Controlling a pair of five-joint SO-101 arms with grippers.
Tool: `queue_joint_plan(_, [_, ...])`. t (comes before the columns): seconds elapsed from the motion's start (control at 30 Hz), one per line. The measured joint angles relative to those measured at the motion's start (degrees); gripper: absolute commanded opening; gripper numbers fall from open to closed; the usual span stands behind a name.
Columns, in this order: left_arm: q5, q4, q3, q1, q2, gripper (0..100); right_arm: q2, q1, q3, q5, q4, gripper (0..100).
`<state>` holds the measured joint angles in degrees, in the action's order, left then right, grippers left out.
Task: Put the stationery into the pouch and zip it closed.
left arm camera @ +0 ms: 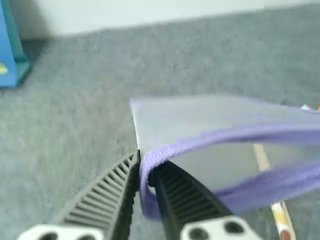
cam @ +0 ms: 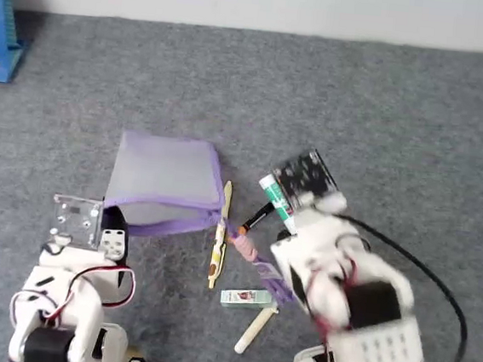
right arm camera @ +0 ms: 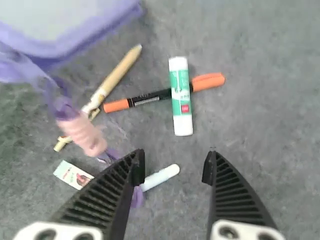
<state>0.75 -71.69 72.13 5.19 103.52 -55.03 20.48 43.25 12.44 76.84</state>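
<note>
Progress nil, we judge: glue stick (right arm camera: 180, 95), marker (right arm camera: 145, 100) and pen (right arm camera: 115, 75) lie outside the pouch (cam: 164, 182); left gripper (left arm camera: 145, 164) pinches its rim, right gripper (right arm camera: 175, 156) hangs wide, empty; zipping remains

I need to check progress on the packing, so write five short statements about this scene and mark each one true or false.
1. The left gripper is shut on the pouch's purple edge. True.
2. The right gripper holds the glue stick. False: it is open, above the loose stationery.
3. The glue stick lies across the orange pen. True.
4. The beige pen is inside the pouch. False: it lies on the grey surface beside the pouch.
5. The pouch is zipped closed. False: its mouth is open.
</note>
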Motion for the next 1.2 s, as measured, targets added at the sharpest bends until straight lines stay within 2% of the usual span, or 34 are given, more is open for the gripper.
queue_joint_plan(0.13, [-1.0, -0.7, -2.6, 0.0, 0.0, 1, 12.0, -1.1, 0.0, 0.1, -7.0, 18.8])
queue_joint_plan(0.3, [-1.2, -0.9, -2.7, 0.0, 0.0, 1, 24.9, -1.1, 0.0, 3.7, -16.4, 18.8])
queue_joint_plan(0.6, [-1.5, -0.9, 0.4, 0.2, 0.0, 1, 41.1, -1.1, -0.4, 4.8, -32.7, 18.4])
queue_joint_plan(0.93, [-1.7, -0.9, 2.8, 0.3, 0.0, 1, 57.7, -4.0, -12.0, 4.8, -35.2, 18.3])
queue_joint_plan(1.07, [-1.7, -0.9, 2.8, 0.3, 0.0, 1, 59.6, -3.8, -13.5, 4.8, -35.2, 18.2])
queue_joint_plan(1.2, [-1.8, -0.9, 2.9, 0.3, 0.0, 1, 59.8, -3.3, -13.8, 4.8, -35.2, 10.3])
